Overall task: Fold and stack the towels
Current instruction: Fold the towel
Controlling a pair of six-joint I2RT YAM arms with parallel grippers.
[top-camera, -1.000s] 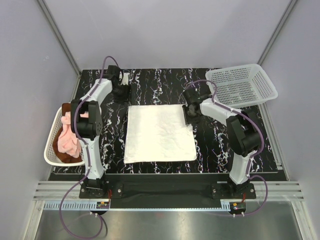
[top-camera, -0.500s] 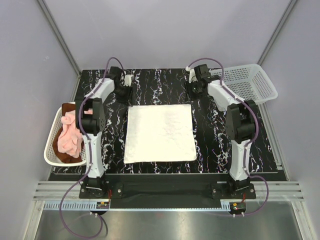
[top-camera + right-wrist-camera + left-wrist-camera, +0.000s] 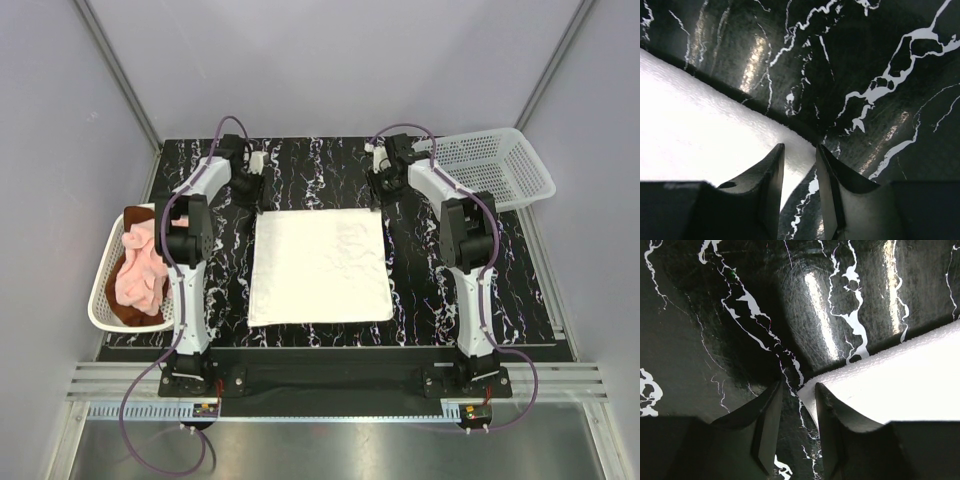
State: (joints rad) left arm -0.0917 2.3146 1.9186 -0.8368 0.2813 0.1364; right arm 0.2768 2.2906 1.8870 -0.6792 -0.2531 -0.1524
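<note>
Left hand (image 3: 250, 184) sits low at the far left corner of the white towel (image 3: 318, 265), and the right hand (image 3: 381, 186) mirrors it at the far right corner. Both hands have their fingers (image 3: 840, 425) a narrow way apart, not clamped. In each wrist view a slit of counter (image 3: 225, 300) shows between them, with the towel's corner tip lying right at that slit.

The step in hand looks like pinching the two far corners so the far edge can be carried over to the near edge for a first fold. To do it well, I judge each hand should reach a little further onto the cloth before closing, so it bites real pile and not just the tip. One finger must get under a hem that lies flat on a hard, glossy surface. Closing both together and lifting level should keep the fold square.

The white towel is a soft, matte terry square, faintly rumpled, spread flat mid-counter. The pink towel (image 3: 138, 275) and rust-brown towel (image 3: 125, 313) lie crumpled in the oval mesh left basket (image 3: 97, 300). A rectangular right basket (image 3: 540, 180) stands at the far right. Shiny black marble with white veins forms the counter.
</note>
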